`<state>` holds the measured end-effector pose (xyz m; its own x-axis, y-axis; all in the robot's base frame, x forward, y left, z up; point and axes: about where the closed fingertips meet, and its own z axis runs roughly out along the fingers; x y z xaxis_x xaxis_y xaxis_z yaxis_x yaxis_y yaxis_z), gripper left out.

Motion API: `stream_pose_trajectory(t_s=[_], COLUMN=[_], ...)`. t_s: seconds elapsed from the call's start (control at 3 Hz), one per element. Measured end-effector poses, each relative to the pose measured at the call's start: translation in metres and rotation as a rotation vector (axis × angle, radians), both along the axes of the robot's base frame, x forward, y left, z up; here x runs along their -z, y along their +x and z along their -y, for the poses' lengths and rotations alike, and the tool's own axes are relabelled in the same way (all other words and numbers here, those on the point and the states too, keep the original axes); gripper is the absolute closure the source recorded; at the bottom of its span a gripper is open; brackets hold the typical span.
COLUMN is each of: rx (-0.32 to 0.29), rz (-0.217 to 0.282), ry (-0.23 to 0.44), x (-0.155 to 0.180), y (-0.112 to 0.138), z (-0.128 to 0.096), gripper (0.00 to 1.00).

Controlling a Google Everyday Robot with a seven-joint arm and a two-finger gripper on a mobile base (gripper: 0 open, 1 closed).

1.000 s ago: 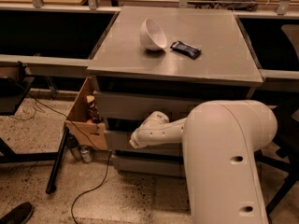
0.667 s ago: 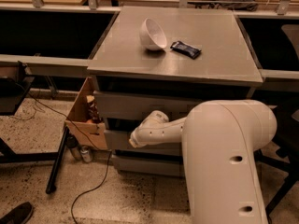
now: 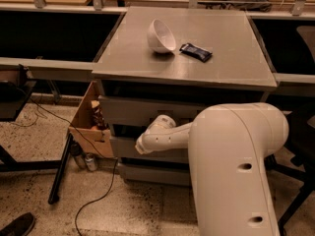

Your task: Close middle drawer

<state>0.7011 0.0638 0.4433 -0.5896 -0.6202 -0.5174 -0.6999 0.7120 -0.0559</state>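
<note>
The pincer (image 3: 143, 144) sits at the middle drawer (image 3: 123, 148) (open or closed, I cannot tell), the white bowl (image 3: 160, 36) up on the counter (image 3: 236, 58) above it.

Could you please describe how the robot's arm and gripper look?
The arm is smooth off-white: a bulky rounded shell with two small dark holes, narrowing to a slimmer rounded joint. No cables or markings show. The gripper is at the matte-grey middle drawer.

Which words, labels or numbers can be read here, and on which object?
None can be read.
Dark snack wrapper: print too blurred.
Cans on the floor: too small.
The gripper, at the middle drawer, shows no marking.
</note>
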Motion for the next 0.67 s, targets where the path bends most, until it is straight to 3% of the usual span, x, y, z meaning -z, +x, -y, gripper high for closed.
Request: stream_pose_trajectory(t_s=[0.67], rx=[0.024], rz=[0.02], ry=[-0.035], x=[-0.0106], y=[0.0053], z=[-0.0029], gripper=[1.0])
